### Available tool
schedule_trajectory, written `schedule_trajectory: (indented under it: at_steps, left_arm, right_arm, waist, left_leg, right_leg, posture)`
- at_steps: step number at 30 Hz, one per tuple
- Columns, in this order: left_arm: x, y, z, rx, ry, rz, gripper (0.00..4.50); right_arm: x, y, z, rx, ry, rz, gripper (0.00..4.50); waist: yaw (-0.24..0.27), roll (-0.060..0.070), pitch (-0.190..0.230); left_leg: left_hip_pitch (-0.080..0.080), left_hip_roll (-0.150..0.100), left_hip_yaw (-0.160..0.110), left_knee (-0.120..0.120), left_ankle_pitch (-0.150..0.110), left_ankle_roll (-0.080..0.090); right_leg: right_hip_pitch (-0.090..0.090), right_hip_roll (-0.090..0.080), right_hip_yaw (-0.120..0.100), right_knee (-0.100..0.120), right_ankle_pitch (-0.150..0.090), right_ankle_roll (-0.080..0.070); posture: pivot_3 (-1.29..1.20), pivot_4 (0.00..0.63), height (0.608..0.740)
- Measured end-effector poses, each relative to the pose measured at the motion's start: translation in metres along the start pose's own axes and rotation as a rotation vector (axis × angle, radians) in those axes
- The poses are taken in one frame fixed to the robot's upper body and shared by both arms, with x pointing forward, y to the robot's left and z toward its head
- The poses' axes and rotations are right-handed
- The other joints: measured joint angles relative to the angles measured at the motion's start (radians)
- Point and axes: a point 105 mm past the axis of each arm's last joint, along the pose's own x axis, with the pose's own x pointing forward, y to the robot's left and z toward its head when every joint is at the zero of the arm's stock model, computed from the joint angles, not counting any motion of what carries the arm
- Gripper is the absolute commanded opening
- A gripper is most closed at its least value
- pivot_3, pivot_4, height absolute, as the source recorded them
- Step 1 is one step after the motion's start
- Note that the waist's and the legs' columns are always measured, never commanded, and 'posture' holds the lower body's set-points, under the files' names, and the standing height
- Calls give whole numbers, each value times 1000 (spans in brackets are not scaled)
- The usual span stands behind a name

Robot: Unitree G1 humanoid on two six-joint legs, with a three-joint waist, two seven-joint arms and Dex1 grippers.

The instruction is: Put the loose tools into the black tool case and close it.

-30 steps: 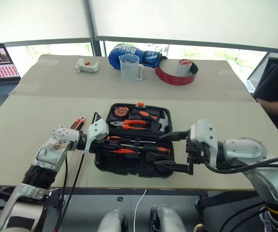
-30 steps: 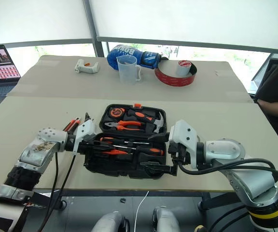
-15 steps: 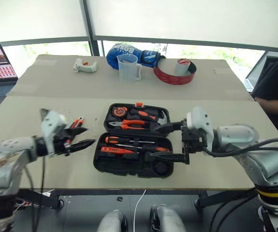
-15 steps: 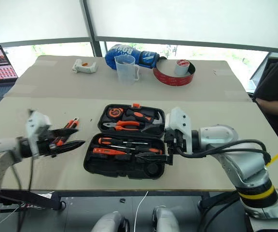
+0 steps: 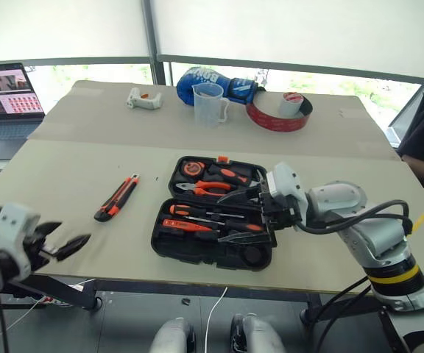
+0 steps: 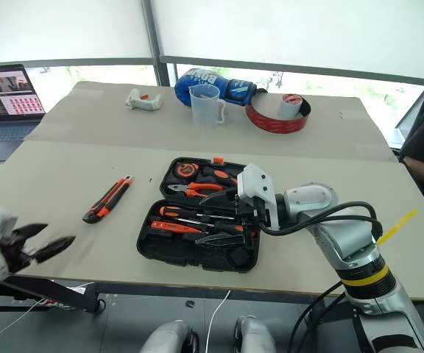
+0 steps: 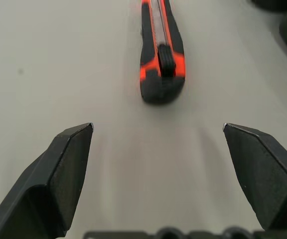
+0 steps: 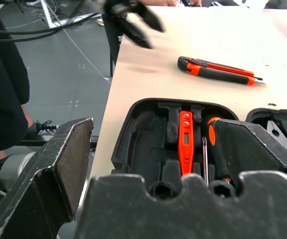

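The left tool (image 5: 63, 245) is seen wide open and empty at the surface's (image 5: 72, 176) near left edge. The utility knife (image 5: 117, 198) lies loose between it and the black tool case (image 5: 213, 213). Collecting the knife is judged the step in hand; an approach and closure on its handle are required. Screwdrivers (image 5: 197, 223) are seated in the open case. The right tool (image 5: 240, 215) is held wide, empty, over the case.

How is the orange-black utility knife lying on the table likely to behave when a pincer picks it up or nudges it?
The utility knife looks like a stiff, slim, flat-sided bar, so it would probably slide or pivot rather than roll. It lies flat on the table, so there is little height to grip. Its ribbed slider may give some purchase, though the smooth body could slip.
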Motion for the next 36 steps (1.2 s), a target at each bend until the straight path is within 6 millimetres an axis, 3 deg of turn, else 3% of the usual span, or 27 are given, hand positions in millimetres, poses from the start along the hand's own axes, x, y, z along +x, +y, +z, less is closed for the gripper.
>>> schedule_trajectory:
  at_steps: [3, 6, 12, 15, 21, 24, 27, 31, 33, 36]
  left_arm:
    - [29, 9, 12, 25, 44, -15, 4481]
    - [53, 5, 14, 24, 96, -75, 4481]
    - [78, 10, 11, 17, 181, -92, 4481]
    - [81, 11, 11, 23, 188, -103, 3841]
    - [79, 10, 9, 36, 182, -158, 1780]
    - [72, 5, 12, 106, 168, -229, 1700]
    - [59, -7, 39, 225, 109, -331, 1700]
    - [36, -56, 90, 457, 6, -619, 1700]
    - [33, -80, 95, 538, 19, -751, 1700]
    - [39, -105, 73, 647, 127, -923, 1700]
  right_arm:
    - [-1, 2, 1, -2, 1, -20, 4500]
    - [-2, 5, 2, -7, -1, -52, 4500]
    - [-3, 8, 3, -17, 4, -104, 4500]
    - [-5, 4, 4, -29, 10, -142, 4500]
    - [-20, -4, -3, -21, 47, -245, 4500]
    - [-30, -3, -10, 3, 83, -278, 4500]
    - [-43, 1, -20, 48, 129, -308, 4500]
    - [-59, 9, -27, 87, 165, -339, 4500]
    - [-63, 11, -26, 86, 170, -352, 4500]
    - [-64, 14, -26, 91, 164, -368, 4500]
  waist:
    - [-3, 1, 0]
    - [-15, 1, 0]
    - [-34, 0, 0]
    - [-32, 0, 0]
    - [-28, 0, 0]
    - [-27, -1, 1]
    - [-24, -1, 1]
    - [-22, -1, 1]
    - [-23, 0, 1]
    - [-27, 0, 1]
  left_leg:
    - [-1, 0, 1, 0, 3, 5]
    - [-1, -1, 2, 0, 4, 8]
    - [-2, 0, 3, -2, 4, 8]
    - [-1, 0, 4, -1, 4, 8]
    - [-1, 0, 3, -1, 4, 8]
    - [-3, 0, 3, -1, 4, 8]
    - [-7, 0, 3, 0, 4, 8]
    - [-10, -1, 3, 1, 4, 8]
    - [-8, -1, 3, 1, 4, 8]
    - [-3, 0, 5, 1, 5, 8]
  right_leg:
    - [-1, 1, -2, 0, 1, -3]
    - [-1, 1, -3, 0, 1, -3]
    - [-2, 3, -7, -1, 1, -2]
    - [-1, 2, -8, 0, 0, -1]
    - [-2, 0, -2, 0, -4, 5]
    - [-3, 0, -3, 0, -3, 4]
    - [-6, -1, -3, 0, 0, -2]
    - [-7, -1, -5, 0, 0, -2]
    - [-5, 1, -5, 0, -4, 4]
    - [-2, 4, -4, 0, -5, 5]
  posture:
    - [0, 150, 714]
    - [0, 150, 714]
    - [0, 150, 714]
    - [0, 150, 714]
    - [0, 150, 714]
    - [0, 150, 714]
    - [0, 150, 714]
    - [0, 150, 714]
    - [0, 150, 714]
    - [0, 150, 714]
